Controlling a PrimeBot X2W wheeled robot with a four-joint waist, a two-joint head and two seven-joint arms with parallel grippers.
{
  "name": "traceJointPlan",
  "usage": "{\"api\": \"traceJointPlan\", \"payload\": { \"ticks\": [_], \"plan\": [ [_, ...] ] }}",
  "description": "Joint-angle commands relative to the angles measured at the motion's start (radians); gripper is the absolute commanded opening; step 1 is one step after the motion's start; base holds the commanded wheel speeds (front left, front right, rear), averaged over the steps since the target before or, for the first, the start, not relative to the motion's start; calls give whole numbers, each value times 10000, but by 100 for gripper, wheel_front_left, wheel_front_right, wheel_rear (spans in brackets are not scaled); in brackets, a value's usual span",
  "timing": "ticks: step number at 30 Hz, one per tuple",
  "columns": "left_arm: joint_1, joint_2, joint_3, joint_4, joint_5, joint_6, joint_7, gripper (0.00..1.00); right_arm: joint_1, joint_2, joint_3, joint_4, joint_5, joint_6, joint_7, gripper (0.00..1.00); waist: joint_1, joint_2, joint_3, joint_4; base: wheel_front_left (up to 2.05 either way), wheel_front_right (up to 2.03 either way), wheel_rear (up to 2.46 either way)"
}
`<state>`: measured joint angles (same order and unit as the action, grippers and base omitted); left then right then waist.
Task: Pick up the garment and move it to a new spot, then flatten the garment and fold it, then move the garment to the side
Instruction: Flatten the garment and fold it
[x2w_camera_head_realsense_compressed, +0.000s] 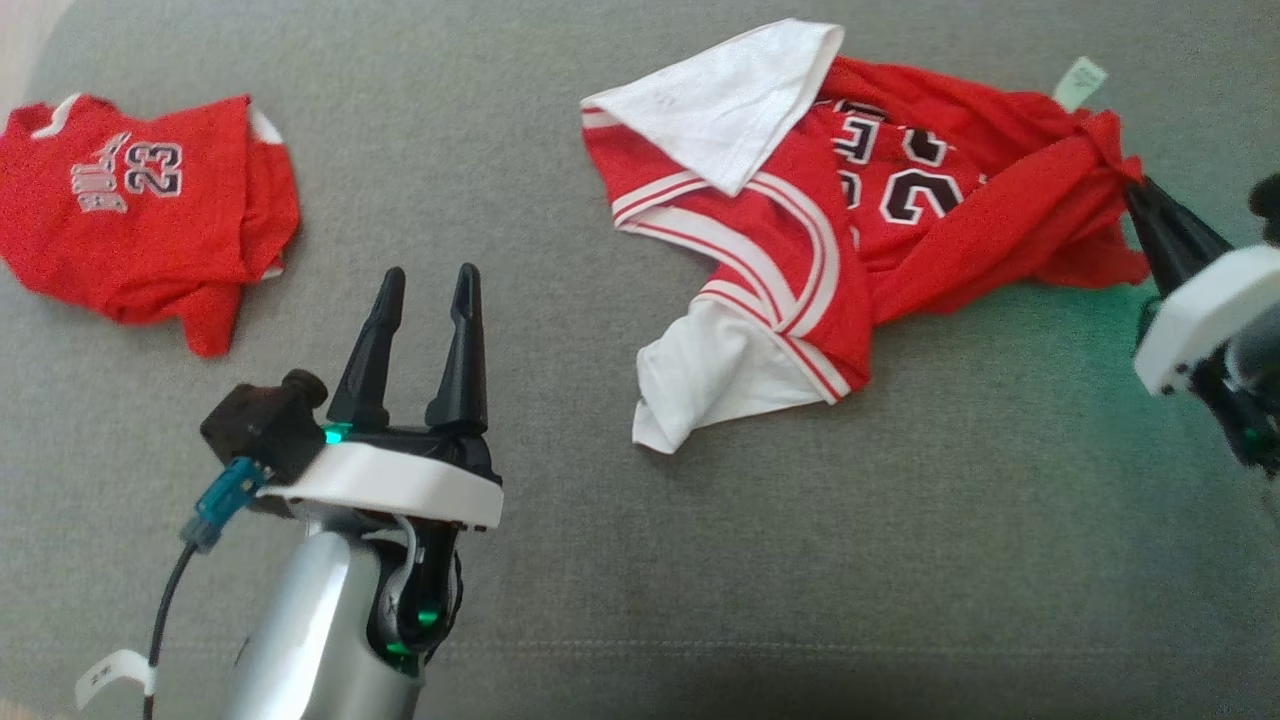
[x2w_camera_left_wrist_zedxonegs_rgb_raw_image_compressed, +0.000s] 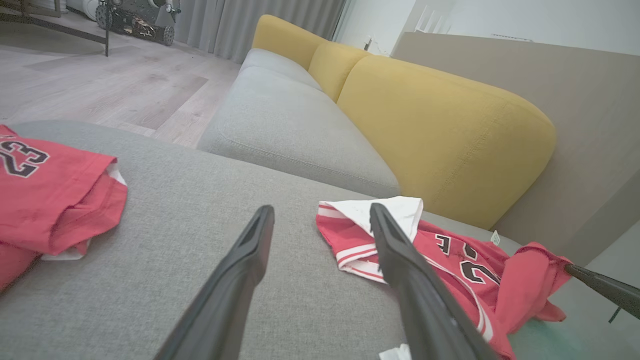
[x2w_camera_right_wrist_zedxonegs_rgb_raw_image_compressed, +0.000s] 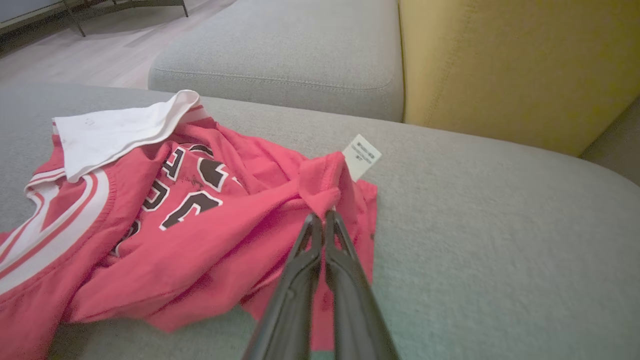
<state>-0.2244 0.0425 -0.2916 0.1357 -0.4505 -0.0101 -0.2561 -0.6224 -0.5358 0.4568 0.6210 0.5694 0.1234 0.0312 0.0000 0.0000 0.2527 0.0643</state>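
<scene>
Left gripper (x2w_camera_head_realsense_compressed: 430, 272): nearest to us, low on the left, fingers spread apart and holding nothing, hovering over bare grey cushion (x2w_camera_head_realsense_compressed: 900, 560).
Right gripper (x2w_camera_right_wrist_zedxonegs_rgb_raw_image_compressed: 320, 216): coming in from the right, fingers clenched together on a bunched red fold at the garment's right end.
Garment (x2w_camera_head_realsense_compressed: 790, 250): red jersey with white trim and black numbers, lying crumpled on the cushion, right of centre and towards the far side.
Garment edges: white lining flipped over at the far-left corner, another white flap poking out at the near-left corner, and the right end drawn into a tight twist at the pinch.
Care label (x2w_camera_head_realsense_compressed: 1080, 82): white, sticking out just beyond the pinched fold on the far side.
Second jersey (x2w_camera_head_realsense_compressed: 140, 210): folded, red, number 23 up, far left, well apart from the garment.
Open room: a broad grey strip all along the near side, a clear lane between the two jerseys, and more grey to the right.
Far edge: the cushion rounds off just past the garment, then comes a grey sofa seat (x2w_camera_left_wrist_zedxonegs_rgb_raw_image_compressed: 280, 125) and a yellow backrest (x2w_camera_left_wrist_zedxonegs_rgb_raw_image_compressed: 440, 135).
</scene>
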Motion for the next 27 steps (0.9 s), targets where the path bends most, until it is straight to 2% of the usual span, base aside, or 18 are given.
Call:
{"api": "traceJointPlan", "payload": {
  "ticks": [1,4,7,11,15,18,27],
  "plan": [
    [-134,77,356,-317,-22,-23,-57,100,306,-447,15,-556,332,73,198,0,0,0,-211,-210,0,0,0],
    [-72,77,356,-323,-87,9,-57,100,822,-801,-275,-1371,969,73,676,0,0,0,-413,-372,0,0,0],
    [28,77,321,-289,-136,31,-57,100,1471,-894,-777,-2251,1859,73,1153,0,0,0,-635,-511,0,0,0],
    [146,77,264,-256,-186,66,-57,100,2441,-1049,-1567,-3166,2251,73,1598,0,0,0,-828,-646,0,0,0],
    [241,77,-32,31,-205,-73,-57,100,3256,-769,-2368,-3909,2168,73,1791,0,0,0,-907,-783,0,0,0],
    [228,77,-655,955,43,-343,-57,100,3632,-460,-2749,-4271,1776,73,1907,0,0,0,-908,-884,0,0,0],
    [-453,77,-2255,3118,-147,-951,-57,100,3721,404,-3112,-4895,792,73,2204,0,0,0,-720,-1166,0,0,0]
  ]
}}
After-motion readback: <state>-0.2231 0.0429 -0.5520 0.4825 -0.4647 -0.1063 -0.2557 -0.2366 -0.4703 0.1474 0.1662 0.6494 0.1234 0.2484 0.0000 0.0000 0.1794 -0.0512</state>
